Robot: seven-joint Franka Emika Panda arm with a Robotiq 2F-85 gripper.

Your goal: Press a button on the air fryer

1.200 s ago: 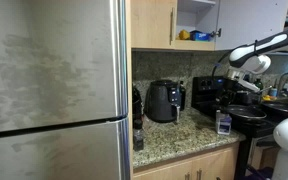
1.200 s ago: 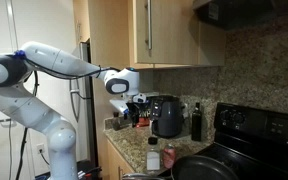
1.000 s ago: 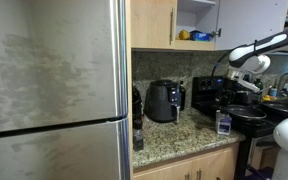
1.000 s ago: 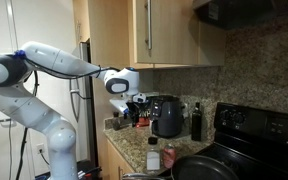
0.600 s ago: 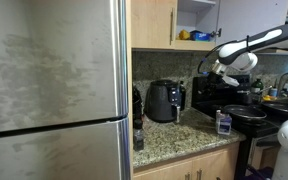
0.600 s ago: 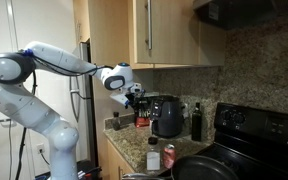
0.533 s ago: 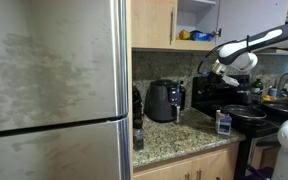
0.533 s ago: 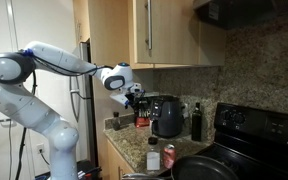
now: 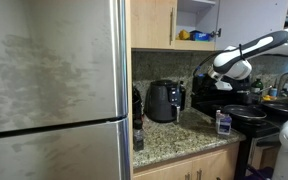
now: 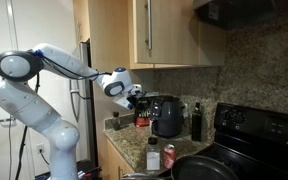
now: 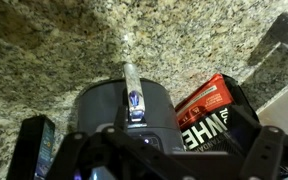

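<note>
Speckled granite counter, wood cabinets, steel fridge; air fryer on counter; jaws spread.

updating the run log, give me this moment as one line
pincer: hovers near air fryer, apart | press: not yet done | jaws: spread

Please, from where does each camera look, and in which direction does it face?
In an exterior view the camera faces the fridge and the counter beside it; the arm reaches in from the right edge.
In an exterior view the camera sits near the stove and looks along the counter; most of the arm and the gripper show.
Wrist view: looks down on the air fryer and a red box; blurred gripper parts along the bottom.
Shared: all three show the air fryer.
</note>
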